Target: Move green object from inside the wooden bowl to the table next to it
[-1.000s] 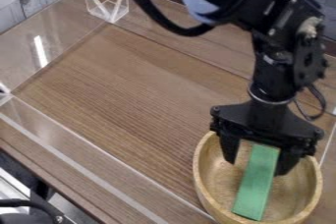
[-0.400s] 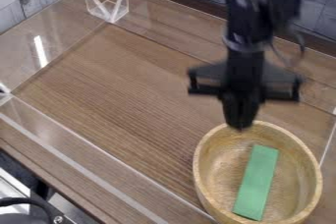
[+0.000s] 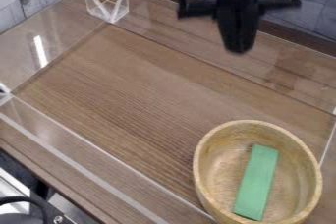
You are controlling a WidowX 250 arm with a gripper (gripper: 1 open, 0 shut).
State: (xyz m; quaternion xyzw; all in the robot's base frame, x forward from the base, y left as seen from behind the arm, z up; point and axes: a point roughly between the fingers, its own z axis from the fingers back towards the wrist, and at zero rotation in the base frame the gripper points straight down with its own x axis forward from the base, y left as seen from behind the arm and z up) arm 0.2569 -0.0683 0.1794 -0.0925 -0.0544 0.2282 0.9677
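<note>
The green object (image 3: 258,181) lies flat inside the wooden bowl (image 3: 211,147), which sits at the front right of the table (image 3: 132,81). My gripper (image 3: 241,41) hangs high above the table's back right, well clear of the bowl and pointing down. Its fingers are shut together with nothing between them. The block runs lengthwise from the bowl's middle toward its near rim.
Low clear acrylic walls (image 3: 53,140) edge the tabletop on the left and front. A clear triangular bracket (image 3: 105,5) stands at the back left corner. The arm's dark body crosses the top of the view.
The gripper stood open over the green block in the bowl, then shut empty and rose up and back. The block stays in the bowl.
</note>
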